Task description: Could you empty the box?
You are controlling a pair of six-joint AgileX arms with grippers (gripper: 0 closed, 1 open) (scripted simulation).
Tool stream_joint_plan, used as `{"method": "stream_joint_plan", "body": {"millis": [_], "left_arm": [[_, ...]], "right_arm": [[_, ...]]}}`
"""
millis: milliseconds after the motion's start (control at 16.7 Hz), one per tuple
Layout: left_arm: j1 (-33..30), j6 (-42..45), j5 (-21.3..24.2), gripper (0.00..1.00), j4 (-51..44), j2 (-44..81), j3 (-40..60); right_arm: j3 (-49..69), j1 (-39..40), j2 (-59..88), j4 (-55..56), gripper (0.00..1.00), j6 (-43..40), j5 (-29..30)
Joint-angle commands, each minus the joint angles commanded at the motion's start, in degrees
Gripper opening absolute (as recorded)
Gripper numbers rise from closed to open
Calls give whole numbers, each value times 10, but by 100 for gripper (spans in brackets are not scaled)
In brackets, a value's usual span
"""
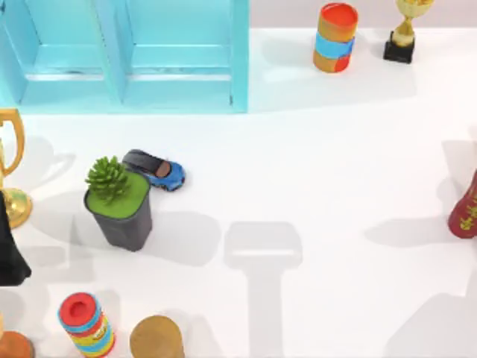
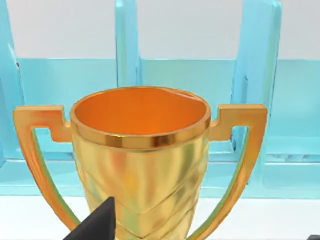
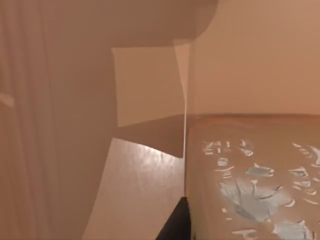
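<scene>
At lower centre of the R wrist view, the right gripper [image 3: 176,225] lay hard against a tan-brown surface; how far its jaws stood apart, and whether they held anything, could not be told. That surface, w/ pale flecks on the face at lower right, was taken to be the box [image 3: 250,175], v. close to the R wrist camera; its place on the table could not be told, nor its contents. In the L wrist view, the left gripper [image 2: 207,235] showed dark tips at bottom left and bottom-right corner, well apart, i.e. jaws wide, w/ a gold trophy [image 2: 140,150] just beyond and a turquoise cabinet [image 2: 260,75] behind. Top view: left arm [image 1: 7,253] parked at left edge, beside the trophy. Step in hand, prob.: R arm closing on or gripping the box. Next move, by judgement: firm hold confirmed, then lift and tip over bare table [image 1: 335,149], mouth down, clear of the plant pot [image 1: 123,216] and toy car [image 1: 160,171].
</scene>
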Motion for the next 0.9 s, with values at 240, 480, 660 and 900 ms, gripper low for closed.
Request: {"method": "stream_joint_plan", "body": {"millis": [240, 480, 660, 900], "left_arm": [[0, 0, 0, 100, 0, 0, 0], [0, 0, 0, 100, 0, 0, 0], [0, 0, 0, 100, 0, 0, 0], [0, 0, 0, 100, 0, 0, 0]], "right_arm": [[0, 0, 0, 0, 0, 0, 0], [0, 0, 0, 0, 0, 0, 0], [0, 0, -1, 0, 0, 1, 0], [38, -3, -7, -42, 0, -1, 0]]}}
